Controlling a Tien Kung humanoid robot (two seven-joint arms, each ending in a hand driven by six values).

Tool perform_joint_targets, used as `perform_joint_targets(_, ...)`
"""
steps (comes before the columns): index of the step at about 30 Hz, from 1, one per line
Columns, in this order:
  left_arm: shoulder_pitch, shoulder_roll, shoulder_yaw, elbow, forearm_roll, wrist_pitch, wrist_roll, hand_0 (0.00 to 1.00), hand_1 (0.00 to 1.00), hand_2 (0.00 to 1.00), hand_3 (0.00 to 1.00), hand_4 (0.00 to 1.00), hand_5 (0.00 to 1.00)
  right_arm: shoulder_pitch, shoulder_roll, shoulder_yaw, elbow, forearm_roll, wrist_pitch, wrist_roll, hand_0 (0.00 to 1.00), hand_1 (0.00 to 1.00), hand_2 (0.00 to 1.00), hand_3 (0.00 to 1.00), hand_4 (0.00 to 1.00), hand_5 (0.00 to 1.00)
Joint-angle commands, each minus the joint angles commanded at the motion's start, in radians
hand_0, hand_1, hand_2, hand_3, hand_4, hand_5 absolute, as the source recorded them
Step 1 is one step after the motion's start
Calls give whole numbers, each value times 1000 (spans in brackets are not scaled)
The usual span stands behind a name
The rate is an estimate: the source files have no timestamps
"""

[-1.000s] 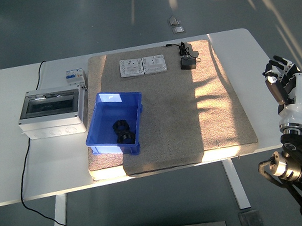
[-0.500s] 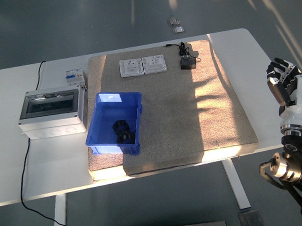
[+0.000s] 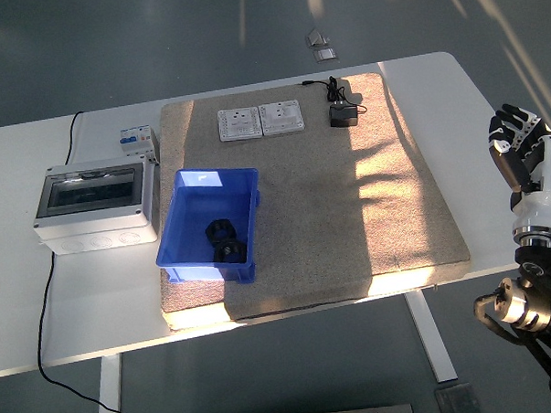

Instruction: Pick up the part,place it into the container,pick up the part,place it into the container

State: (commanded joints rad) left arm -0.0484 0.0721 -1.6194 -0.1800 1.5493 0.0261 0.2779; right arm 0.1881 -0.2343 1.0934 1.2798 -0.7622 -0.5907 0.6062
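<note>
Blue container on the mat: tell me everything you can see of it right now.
The blue container is an open-topped rectangular bin that looks like moulded plastic, with sloping walls and a thick rim. It sits upright at the front left of the tan mat, its near wall a little back from the mat's front edge. Inside lie two black parts, close together toward the near right corner. Sunlight brightens its far inner wall. No hand touches it; the right hand is raised off the table's right side.

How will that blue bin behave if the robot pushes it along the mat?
The blue bin looks like thin moulded plastic, so probably light and stiff. It sits on the rough tan mat, which may drag rather than let it glide. The two black parts inside lie loose and could shift.
</note>
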Motion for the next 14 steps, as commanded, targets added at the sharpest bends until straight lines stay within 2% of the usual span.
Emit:
perform_joint_targets(5,-5,-4,6,0,0,5,-2,711,713,738,637,628,721,-1,0,12,-2,-6,2,-4,743,662,689,638,629,303)
perform_joint_targets(6,-8,-5,1,0,10,7,-1,713,715,734,619,656,734,0,0,14,-3,-7,1,-3,699,516,546,580,635,297)
perform_joint_targets(14,-20,-12,-14,0,35,9,14,713,715,734,619,656,734,6,-4,20,-5,-32,3,-27,699,516,546,580,635,297)
